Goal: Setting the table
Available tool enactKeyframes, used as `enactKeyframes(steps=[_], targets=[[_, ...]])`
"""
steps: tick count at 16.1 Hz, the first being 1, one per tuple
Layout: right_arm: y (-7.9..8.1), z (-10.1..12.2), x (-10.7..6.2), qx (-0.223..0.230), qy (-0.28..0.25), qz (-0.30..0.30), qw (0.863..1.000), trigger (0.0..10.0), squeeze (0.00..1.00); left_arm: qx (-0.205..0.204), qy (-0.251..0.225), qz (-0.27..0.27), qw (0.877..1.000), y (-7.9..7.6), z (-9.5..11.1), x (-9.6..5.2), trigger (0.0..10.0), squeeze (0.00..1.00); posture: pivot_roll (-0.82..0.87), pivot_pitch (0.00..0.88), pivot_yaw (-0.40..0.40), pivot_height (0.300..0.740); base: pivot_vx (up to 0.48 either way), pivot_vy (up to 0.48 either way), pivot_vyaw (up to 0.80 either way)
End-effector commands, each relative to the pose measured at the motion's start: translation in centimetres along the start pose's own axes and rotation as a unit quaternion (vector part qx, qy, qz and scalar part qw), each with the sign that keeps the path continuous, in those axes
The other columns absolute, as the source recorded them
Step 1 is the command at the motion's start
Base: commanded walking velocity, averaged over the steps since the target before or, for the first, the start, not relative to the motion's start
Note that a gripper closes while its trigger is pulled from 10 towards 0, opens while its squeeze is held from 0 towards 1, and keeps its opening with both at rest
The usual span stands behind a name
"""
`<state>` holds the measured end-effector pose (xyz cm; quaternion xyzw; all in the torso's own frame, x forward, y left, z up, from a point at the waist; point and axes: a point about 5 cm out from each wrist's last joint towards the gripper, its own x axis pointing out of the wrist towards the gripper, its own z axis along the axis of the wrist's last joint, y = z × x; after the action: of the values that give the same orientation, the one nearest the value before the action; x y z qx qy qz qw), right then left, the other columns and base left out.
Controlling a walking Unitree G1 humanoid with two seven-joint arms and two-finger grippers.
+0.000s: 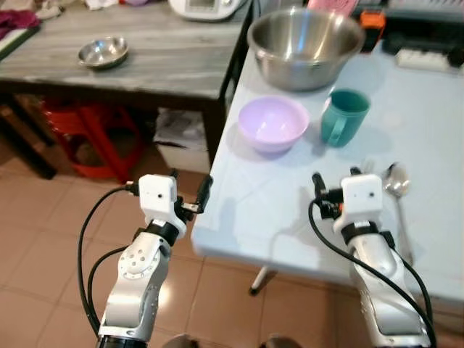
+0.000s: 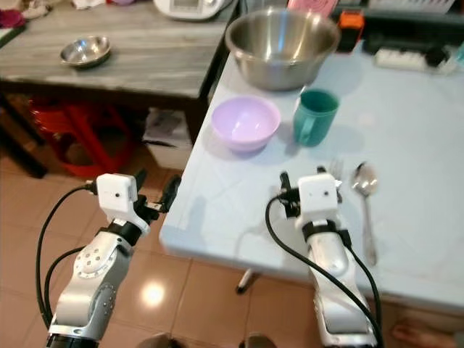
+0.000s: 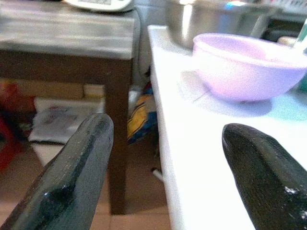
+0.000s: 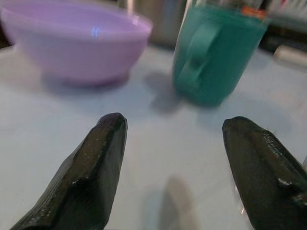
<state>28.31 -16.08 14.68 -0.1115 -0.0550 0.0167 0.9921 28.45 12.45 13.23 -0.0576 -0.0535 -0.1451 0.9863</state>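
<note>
A lilac plastic bowl [image 1: 273, 123] and a teal mug [image 1: 344, 116] stand side by side on the white table [image 1: 275, 210], in front of a big steel mixing bowl [image 1: 305, 45]. A metal spoon [image 1: 397, 183] lies to the right near the front edge. My right gripper [image 1: 336, 180] hovers low over the table just left of the spoon, open and empty, facing the mug [image 4: 211, 57] and the lilac bowl [image 4: 72, 43]. My left gripper [image 1: 190, 193] is open at the table's left edge, pointing along it toward the lilac bowl [image 3: 249, 67].
Left of the white table stands a grey wooden side table [image 1: 167, 65] carrying a small steel bowl [image 1: 104, 52] and a white appliance [image 1: 206, 7]. Red stools [image 1: 94, 138] and boxes with papers [image 1: 181, 134] sit beneath it. Tiled floor lies below my arms.
</note>
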Motion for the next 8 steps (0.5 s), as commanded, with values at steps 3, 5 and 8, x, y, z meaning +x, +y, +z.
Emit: enactKeyframes(steps=[3, 5, 8], targets=[[1.35, 0.35, 0.06, 0.001, -0.002, 0.022, 1.000, 10.0, 0.00, 0.006, 0.012, 0.014, 1.000, 1.27, -0.25, -0.50, 10.0, 0.00, -0.14, 0.213, 0.021, 0.740, 0.190, 0.000, 0.00], [1.69, 0.55, 0.21, -0.007, -0.001, 0.032, 0.999, 10.0, 0.00, 0.020, 0.021, -0.008, 1.000, 1.42, -0.40, -0.62, 10.0, 0.00, -0.14, 0.212, 0.019, 0.740, 0.000, 0.000, 0.00], [2.11, 1.27, 0.66, -0.047, -0.022, 0.032, 0.998, 10.0, 0.00, 0.049, 0.028, -0.055, 0.997, 1.60, -0.25, -0.82, 10.0, 0.00, -0.14, 0.210, 0.018, 0.740, 0.000, 0.000, 0.00]])
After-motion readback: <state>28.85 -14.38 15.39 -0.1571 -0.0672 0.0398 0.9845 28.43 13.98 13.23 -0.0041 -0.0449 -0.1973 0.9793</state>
